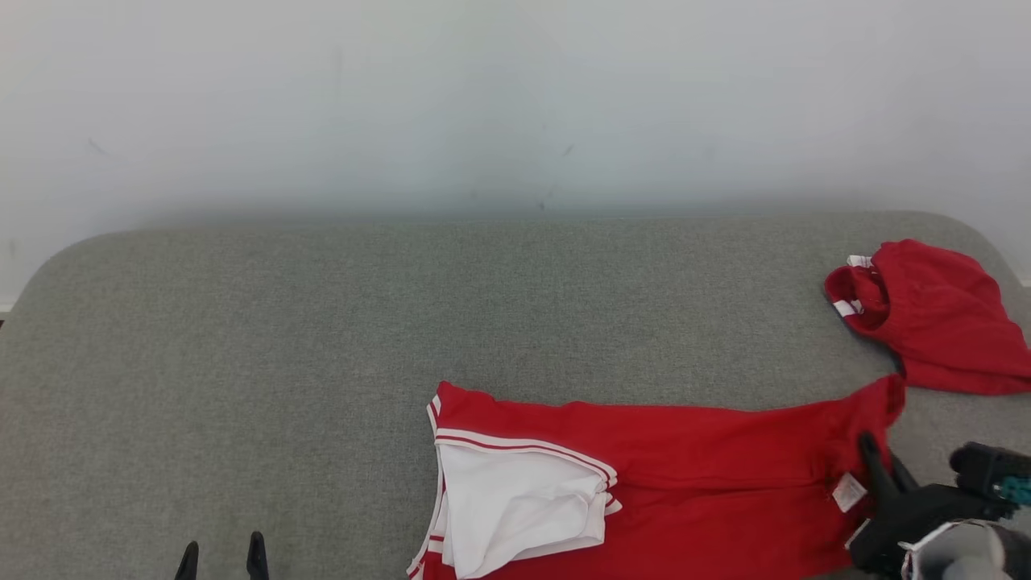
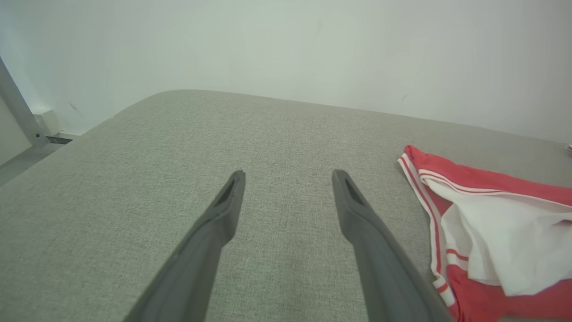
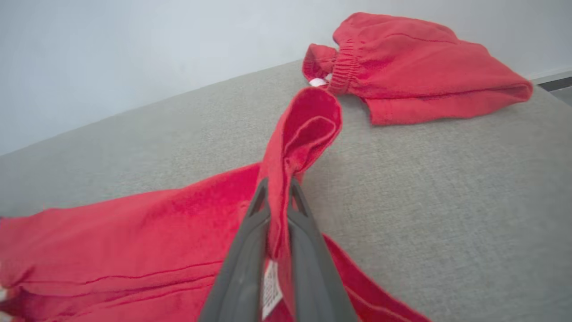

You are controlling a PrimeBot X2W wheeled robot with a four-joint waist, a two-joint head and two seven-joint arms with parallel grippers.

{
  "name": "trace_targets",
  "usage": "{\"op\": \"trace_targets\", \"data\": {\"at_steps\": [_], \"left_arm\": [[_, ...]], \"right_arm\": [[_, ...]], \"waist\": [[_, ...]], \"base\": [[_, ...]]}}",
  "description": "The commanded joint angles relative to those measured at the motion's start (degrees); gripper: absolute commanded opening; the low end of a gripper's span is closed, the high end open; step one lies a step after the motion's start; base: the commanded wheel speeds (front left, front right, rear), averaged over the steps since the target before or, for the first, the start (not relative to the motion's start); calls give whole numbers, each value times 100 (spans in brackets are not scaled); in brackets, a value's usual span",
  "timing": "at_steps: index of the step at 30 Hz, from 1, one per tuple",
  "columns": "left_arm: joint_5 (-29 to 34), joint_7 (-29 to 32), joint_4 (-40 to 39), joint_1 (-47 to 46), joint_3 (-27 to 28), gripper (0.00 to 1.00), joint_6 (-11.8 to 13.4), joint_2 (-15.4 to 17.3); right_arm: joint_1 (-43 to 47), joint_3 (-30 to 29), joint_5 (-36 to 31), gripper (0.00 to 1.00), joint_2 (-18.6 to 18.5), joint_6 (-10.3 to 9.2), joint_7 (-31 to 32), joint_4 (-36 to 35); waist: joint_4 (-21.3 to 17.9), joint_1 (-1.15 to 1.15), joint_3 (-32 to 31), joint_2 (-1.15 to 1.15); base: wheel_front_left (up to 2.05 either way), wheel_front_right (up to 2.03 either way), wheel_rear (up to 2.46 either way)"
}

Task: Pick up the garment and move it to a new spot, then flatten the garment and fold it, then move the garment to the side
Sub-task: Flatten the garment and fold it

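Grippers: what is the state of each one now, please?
Left gripper: open, holding nothing.
Right gripper: closed on the jersey.

left claw [image 2: 288, 175] spread, right claw [image 3: 278, 185] pinching garment [image 3: 134, 232]

This looks like a plain test room or robot lab set up for work with clothes. A wide grey padded surface [image 1: 242, 338] with rounded corners, covered in woven cloth like a mattress or bench, stands against a white wall [image 1: 515, 97] that carries a few faint scuffs. In the left wrist view a grey metal post [image 2: 18, 107] slants up at the far left, with a small white box [image 2: 47, 121] at the foot of the wall and pale floor [image 2: 18, 165] beside it. A red shirt [image 1: 709, 459] and a smaller red garment [image 1: 934, 314] lie on the padding. The left gripper [image 2: 288, 176] hangs spread over it; the right gripper [image 3: 278, 185] pinches the shirt's edge.
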Motion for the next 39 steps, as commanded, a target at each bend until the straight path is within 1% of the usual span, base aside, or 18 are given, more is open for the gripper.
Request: {"op": "trace_targets", "data": {"at_steps": [1,4,8,11,14,17,22,23,26,32,39], "left_arm": [[22,-14,-8,55,28,100,4,-10],[94,-14,-14,28,70,100,4,-11],[144,-14,19,-1,72,100,4,-10],[172,-14,41,-35,62,100,5,-9],[171,-14,75,-84,-11,100,4,-10],[138,-14,113,-129,-91,100,5,-8],[59,-15,148,-221,-141,100,5,-10],[59,-15,148,-221,-141,100,5,-10],[38,-15,187,-268,-190,100,5,-10],[-37,-15,266,-416,-268,100,4,-11],[-109,-15,343,-551,-343,100,22,-9]], "right_arm": [[77,53,127,0,83,-13,40,-206],[162,244,379,0,247,-13,215,-945],[90,545,373,0,512,-13,385,-1699],[-66,721,305,0,867,-13,503,-1975],[-229,873,180,0,1231,-13,589,-2027],[-361,1035,35,0,1584,-13,636,-1947],[-534,1235,-107,0,1926,-13,618,-1629],[-534,1235,-107,0,1926,-13,618,-1629],[-708,1389,-172,0,2045,-13,587,-1326],[-1064,1713,-410,0,2108,-13,368,-508],[-1269,2299,64,0,2115,-13,255,21]], "waist": [[-18,0,-18,0],[-10,0,-34,0],[55,0,-46,0],[144,0,-52,0],[287,0,-56,0],[470,0,-54,0],[742,0,-5,0],[742,0,-5,0],[855,0,38,0],[992,0,179,0],[1054,0,268,0]], "base": [[0,0,0],[0,0,0],[0,0,0],[0,0,0],[0,0,0],[0,0,0],[0,0,0],[0,0,0],[0,0,0],[0,0,0],[0,0,0]]}}
